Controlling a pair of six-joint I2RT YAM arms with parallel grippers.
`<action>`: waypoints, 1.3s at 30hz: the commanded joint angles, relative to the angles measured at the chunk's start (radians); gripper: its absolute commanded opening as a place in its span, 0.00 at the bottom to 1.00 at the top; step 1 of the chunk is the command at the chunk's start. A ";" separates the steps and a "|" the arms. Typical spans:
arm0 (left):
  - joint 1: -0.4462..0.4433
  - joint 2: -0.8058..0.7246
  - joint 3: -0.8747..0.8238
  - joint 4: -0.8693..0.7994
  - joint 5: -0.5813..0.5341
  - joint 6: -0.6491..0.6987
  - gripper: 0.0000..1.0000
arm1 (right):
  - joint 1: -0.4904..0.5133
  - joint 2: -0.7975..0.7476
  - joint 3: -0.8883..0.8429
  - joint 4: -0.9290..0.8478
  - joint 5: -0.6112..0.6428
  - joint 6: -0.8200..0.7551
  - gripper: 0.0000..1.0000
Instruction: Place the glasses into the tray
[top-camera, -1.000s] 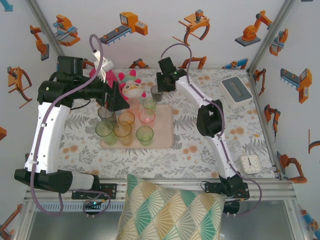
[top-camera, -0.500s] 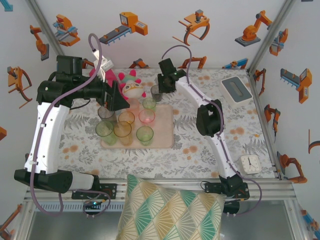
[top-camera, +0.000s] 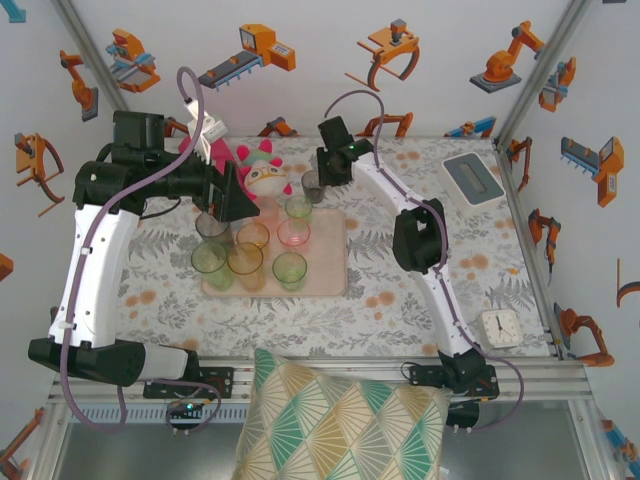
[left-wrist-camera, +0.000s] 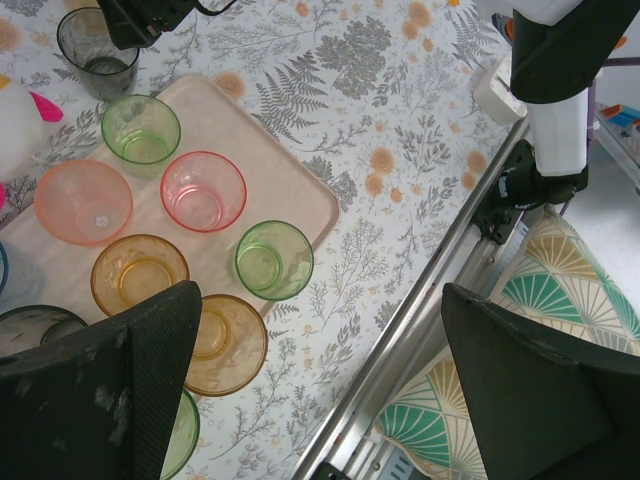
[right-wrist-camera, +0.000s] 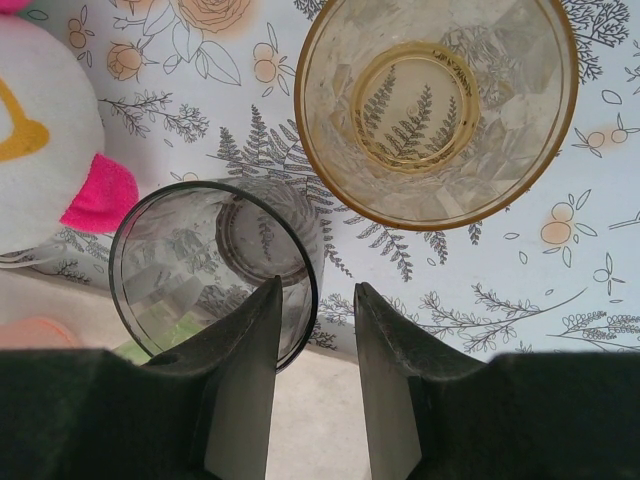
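1. Tray (top-camera: 328, 262): a flat beige-pink tray is shown lying on the fern-patterned surface (top-camera: 380, 320), ahead of the left arm's base.
2. Glasses (top-camera: 289, 268): several tumblers are seen standing upright on the tray, tinted green, amber and pink. A smoky one at the far left corner is partly covered by the left arm. From the left wrist, two green ones (left-wrist-camera: 273, 258), a pink one (left-wrist-camera: 203, 190) and amber ones (left-wrist-camera: 140, 272) are seen, mouths up and close together.
3. Grey tumbler (right-wrist-camera: 215, 270): this glass is shown upright on the surface, off the tray and just beyond its far edge (top-camera: 313, 185), beside a white-and-pink plush toy (top-camera: 265, 180).
4. Amber tumbler (right-wrist-camera: 435, 105): a second glass is seen upright on the surface, near the grey tumbler but apart from it.
5. Right gripper (right-wrist-camera: 315, 290): the fingers (right-wrist-camera: 245, 390) are held partly apart astride the grey tumbler's wall, one over its mouth and the other outside it. A gap is visible on each side of the rim, so nothing is clamped.
6. Left gripper (left-wrist-camera: 320, 300): the fingers are spread wide with nothing between them, and are held above the far left part of the tray.
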 joint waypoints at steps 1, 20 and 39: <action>0.008 -0.004 0.011 0.004 0.029 -0.005 0.97 | -0.009 0.026 0.000 -0.009 -0.013 0.010 0.36; 0.008 -0.005 0.013 0.006 0.029 -0.007 0.97 | -0.010 0.032 -0.003 -0.014 -0.021 0.016 0.24; 0.007 0.006 0.025 0.006 0.031 -0.012 0.97 | -0.011 0.018 0.028 -0.015 -0.018 0.010 0.11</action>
